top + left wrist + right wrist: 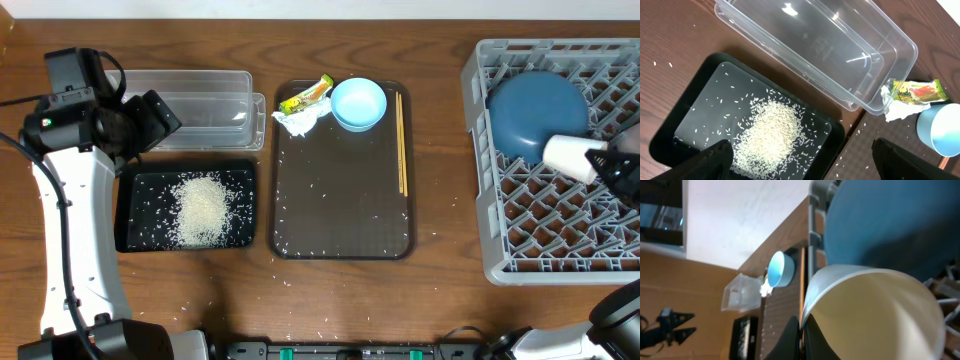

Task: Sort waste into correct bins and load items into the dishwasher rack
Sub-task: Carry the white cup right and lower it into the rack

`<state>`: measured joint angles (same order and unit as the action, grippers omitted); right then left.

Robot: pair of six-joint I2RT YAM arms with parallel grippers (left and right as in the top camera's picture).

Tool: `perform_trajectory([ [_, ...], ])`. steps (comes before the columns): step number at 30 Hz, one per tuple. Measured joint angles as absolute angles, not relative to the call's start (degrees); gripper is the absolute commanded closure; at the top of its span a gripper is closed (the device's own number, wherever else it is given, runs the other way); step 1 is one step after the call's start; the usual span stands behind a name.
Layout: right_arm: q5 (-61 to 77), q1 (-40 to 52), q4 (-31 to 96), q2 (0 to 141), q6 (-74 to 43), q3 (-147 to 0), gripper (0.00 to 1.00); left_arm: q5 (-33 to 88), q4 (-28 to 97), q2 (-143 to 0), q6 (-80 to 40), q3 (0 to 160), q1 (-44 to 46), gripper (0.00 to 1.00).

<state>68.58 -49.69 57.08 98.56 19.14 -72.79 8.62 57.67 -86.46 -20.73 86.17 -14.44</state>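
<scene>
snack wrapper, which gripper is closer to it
Left. The left gripper hovers open at the clear tub's far end from the snack wrapper. The right gripper is far off over the grey rack, shut on a cup's rim.

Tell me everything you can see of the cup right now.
The cup is small, whitish outside and cream inside, smooth like ceramic or plastic, and looks empty. It is tipped on its side over the rack, mouth toward the right gripper, which is shut on its rim, one finger inside, one outside. It lies next to the blue dish; whether they touch, or whether it rests on the grid, is unclear.
</scene>
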Motion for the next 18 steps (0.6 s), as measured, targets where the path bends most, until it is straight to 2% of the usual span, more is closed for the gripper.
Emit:
perform_trajectory([
  [9,72.0,-49.7,42.5,98.6,11.1,-65.8,0.99,8.6,57.7,-86.5,-20.7,86.2,-14.4,0.08],
  [18,73.8,-49.7,39.5,98.7,7.7,-62.6,0.99,8.6,57.7,-86.5,-20.7,86.2,-14.4,0.08],
])
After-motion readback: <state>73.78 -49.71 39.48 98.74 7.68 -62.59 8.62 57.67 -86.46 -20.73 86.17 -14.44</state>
